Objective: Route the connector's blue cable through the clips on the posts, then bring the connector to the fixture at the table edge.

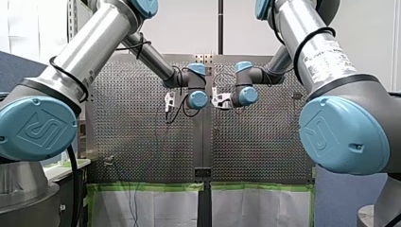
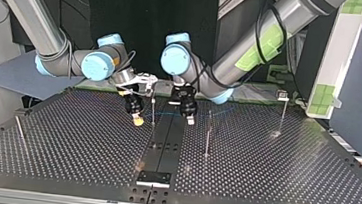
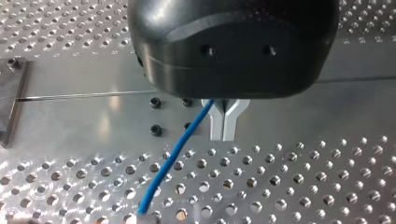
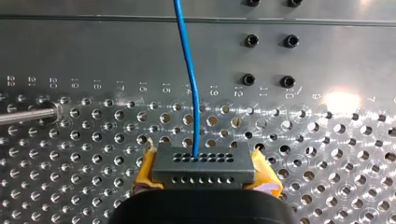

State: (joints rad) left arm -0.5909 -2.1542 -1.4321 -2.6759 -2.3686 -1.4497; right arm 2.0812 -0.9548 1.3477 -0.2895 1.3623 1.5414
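My right pincer (image 4: 205, 173) grips the connector (image 4: 204, 161) over the far middle of the worktop (image 4: 327, 154). The cable (image 4: 191, 84) runs from it to my left pincer (image 3: 224, 128), which is closed beside it. A post (image 2: 153, 110) stands between the two pincers.

We hold our left arm (image 1: 90, 47) and right arm (image 1: 321, 52) reaching inward, wrists nearly meeting. Our left gripper (image 3: 224, 135) has its fingers pressed together; our right gripper (image 4: 204, 163) (yellow pads) clamps the connector (image 4: 205, 176).
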